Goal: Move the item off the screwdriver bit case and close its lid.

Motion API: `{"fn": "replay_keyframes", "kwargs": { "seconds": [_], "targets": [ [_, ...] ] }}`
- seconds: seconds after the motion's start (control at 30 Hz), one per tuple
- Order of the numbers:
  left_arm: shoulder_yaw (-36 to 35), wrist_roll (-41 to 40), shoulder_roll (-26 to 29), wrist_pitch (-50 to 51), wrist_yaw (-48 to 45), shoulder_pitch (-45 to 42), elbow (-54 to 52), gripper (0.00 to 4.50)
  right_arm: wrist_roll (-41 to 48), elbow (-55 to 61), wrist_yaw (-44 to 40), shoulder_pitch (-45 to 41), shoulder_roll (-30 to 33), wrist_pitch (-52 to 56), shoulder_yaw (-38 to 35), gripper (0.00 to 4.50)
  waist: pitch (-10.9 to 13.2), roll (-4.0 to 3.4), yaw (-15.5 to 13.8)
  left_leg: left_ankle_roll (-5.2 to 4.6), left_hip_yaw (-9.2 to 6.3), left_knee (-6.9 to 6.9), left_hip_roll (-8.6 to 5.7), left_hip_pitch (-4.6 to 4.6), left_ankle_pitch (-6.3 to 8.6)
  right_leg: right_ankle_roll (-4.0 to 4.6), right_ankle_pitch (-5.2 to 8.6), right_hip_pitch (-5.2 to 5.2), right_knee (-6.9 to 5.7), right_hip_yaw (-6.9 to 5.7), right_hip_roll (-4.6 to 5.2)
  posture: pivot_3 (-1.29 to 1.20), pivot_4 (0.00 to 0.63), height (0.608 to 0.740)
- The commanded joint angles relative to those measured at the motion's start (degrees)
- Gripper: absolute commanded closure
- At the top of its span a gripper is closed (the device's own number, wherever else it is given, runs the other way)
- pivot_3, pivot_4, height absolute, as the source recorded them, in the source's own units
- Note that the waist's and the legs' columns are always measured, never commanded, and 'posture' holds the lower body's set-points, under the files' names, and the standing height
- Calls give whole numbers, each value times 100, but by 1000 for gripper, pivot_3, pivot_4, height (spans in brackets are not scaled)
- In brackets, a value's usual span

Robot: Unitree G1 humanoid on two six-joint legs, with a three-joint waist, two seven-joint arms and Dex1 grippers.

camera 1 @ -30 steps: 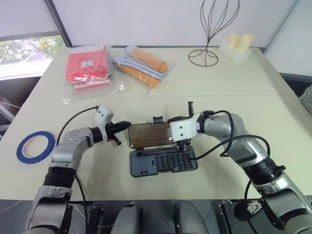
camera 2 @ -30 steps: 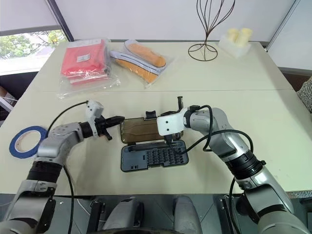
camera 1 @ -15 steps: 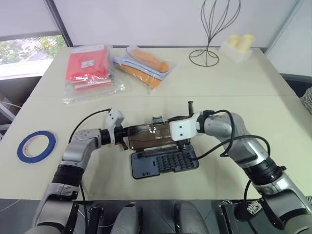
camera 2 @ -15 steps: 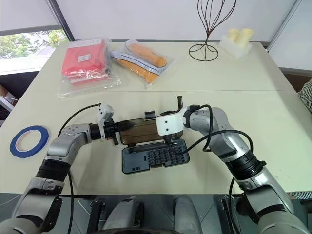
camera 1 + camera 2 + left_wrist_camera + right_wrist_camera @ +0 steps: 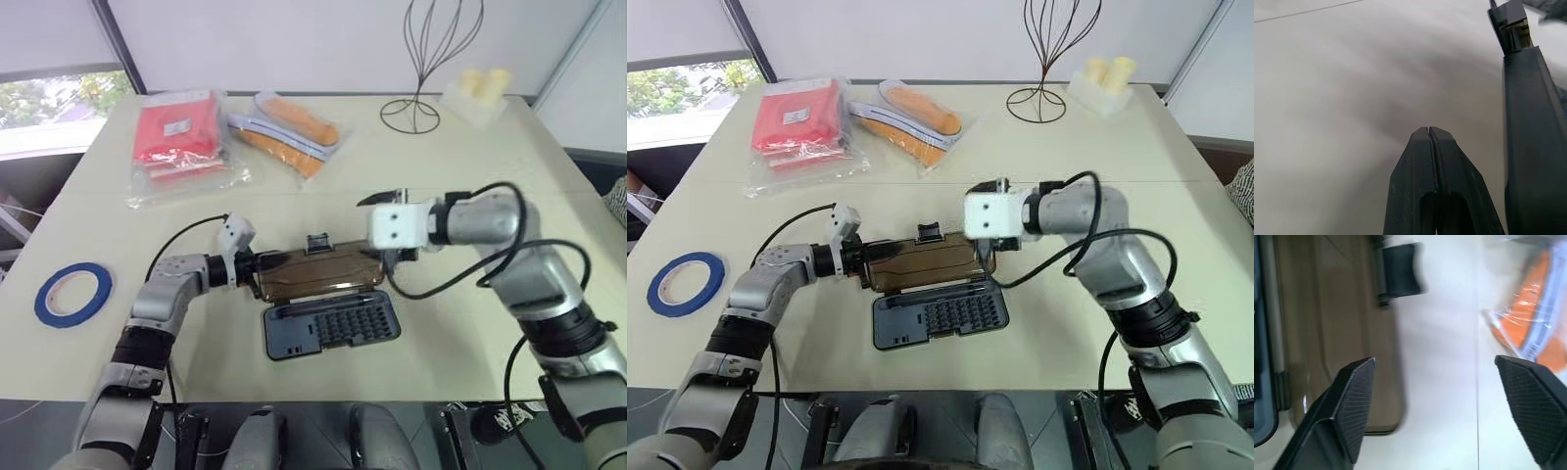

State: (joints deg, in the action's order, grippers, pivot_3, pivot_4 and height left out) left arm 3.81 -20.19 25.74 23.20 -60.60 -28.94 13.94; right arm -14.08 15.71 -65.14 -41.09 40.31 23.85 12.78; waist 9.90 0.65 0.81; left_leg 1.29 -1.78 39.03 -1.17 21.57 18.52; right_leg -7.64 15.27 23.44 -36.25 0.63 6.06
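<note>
The blue tape roll, the item [image 5: 73, 294], lies flat on the table at the far left, well away from the screwdriver bit case. The case's dark tray [image 5: 331, 328] lies open with its rows of bits showing. Its brown translucent lid [image 5: 318, 272] stands tilted up behind the tray, black latch tab [image 5: 1398, 269] on its far edge. My left gripper [image 5: 253, 266] is shut, its tips against the lid's left end and nothing between them. My right gripper [image 5: 1434, 360] hangs wide open above the lid's right end, holding nothing.
Clear bags of red goods [image 5: 176, 142] and orange goods [image 5: 289, 132] lie at the back left. At the back stand a black wire stand [image 5: 416, 83] and a pale yellow object [image 5: 477, 90]. Bare table lies right of the case.
My right gripper has opened, let go of the lid and risen above it. My left gripper has moved right to the lid's left end. The lid has tilted up off the table.
</note>
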Motion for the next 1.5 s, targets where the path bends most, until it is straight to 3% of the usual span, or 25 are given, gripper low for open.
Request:
{"fn": "replay_keyframes", "kwargs": {
  "seconds": [0.03,0.27,0.5,1.0,1.2,1.3,1.4,1.5],
  "targets": [
    [28,-351,143,304,-364,40,-706,4500,295,53,132,-310,42,420,-377,438,0,0,0,2,-1,0,0,0,-1,0,0,0,0,0,0,0,150,740],
    [191,-761,632,1072,-959,173,-1637,4500,460,-264,429,-461,287,505,-571,438,1,-2,6,-2,-1,-2,1,1,1,0,0,1,0,1,1,0,150,740],
    [598,-814,1178,1207,-1608,450,-2129,4500,623,-347,555,-505,438,563,-587,438,3,-5,25,-4,2,-4,1,1,2,0,0,3,1,3,1,0,150,740],
    [1644,433,1137,-19,-1552,758,-1123,4500,1014,266,499,-18,484,994,-455,438,-2,-13,-10,-13,3,-1,0,-12,7,1,1,-15,4,3,2,0,150,740],
    [1189,-52,998,248,-1406,554,-1264,4500,2183,669,154,244,367,1504,-938,438,-2,-13,-6,-15,-1,2,1,-15,8,1,0,-20,3,2,2,0,150,740],
    [662,-843,893,1090,-1288,227,-1569,4500,3108,1077,-215,601,385,1903,-1211,438,4,-4,-19,-16,-4,3,1,-12,9,1,0,-20,2,1,2,0,150,740],
    [518,-1042,941,1334,-1337,72,-1718,4500,3572,1311,-234,839,406,2151,-1260,438,8,-1,-10,-18,-14,4,4,-3,10,0,0,-14,2,-5,-2,0,150,740],
    [547,-998,884,1462,-1265,-217,-1579,4500,3914,1621,-275,1303,466,2293,-1074,1088,8,-1,-12,-18,-12,4,3,-3,10,0,1,-12,3,-4,-2,0,150,740]
  ]
}}
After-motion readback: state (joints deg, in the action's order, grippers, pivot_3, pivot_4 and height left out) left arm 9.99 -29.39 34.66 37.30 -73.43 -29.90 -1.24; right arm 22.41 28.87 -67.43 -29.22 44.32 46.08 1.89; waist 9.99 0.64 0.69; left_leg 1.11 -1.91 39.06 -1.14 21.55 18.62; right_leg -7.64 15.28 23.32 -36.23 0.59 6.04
